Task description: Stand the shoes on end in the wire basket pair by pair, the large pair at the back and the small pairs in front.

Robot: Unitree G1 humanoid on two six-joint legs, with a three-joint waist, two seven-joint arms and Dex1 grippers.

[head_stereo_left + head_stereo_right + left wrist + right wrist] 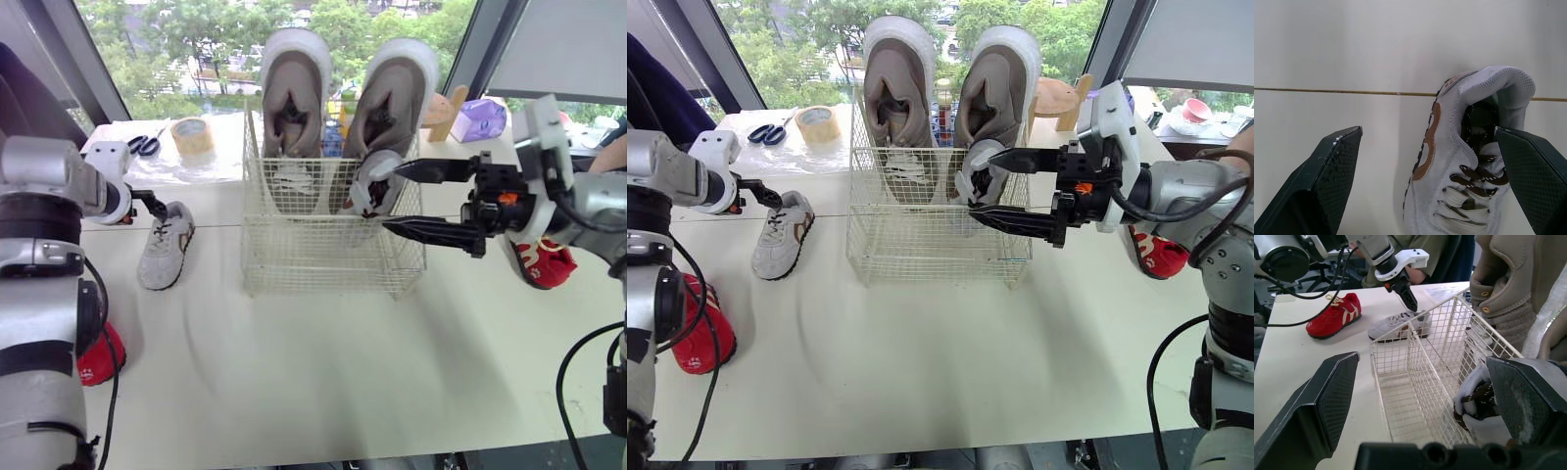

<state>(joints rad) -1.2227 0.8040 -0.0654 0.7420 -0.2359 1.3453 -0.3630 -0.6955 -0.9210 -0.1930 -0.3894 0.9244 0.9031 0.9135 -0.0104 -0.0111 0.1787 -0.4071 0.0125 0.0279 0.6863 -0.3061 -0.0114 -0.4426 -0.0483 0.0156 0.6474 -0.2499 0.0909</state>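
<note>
Wide open, right hand [390, 198] flanks 1 small shoe [370, 188] stood in the basket [323, 269]; left hand [1427, 132], equally wide, straddles its mate [165, 247] for pickup.

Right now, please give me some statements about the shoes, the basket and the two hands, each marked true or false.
Two large shoes stand on end at the back of the basket. True.
The left hand is shut on a white shoe. False: it is open, at that shoe's heel.
Both red shoes are in the basket. False: they lie on the table, one at each side.
The right hand is open. True.
The basket holds only large shoes. False: a small shoe is in it too.
</note>
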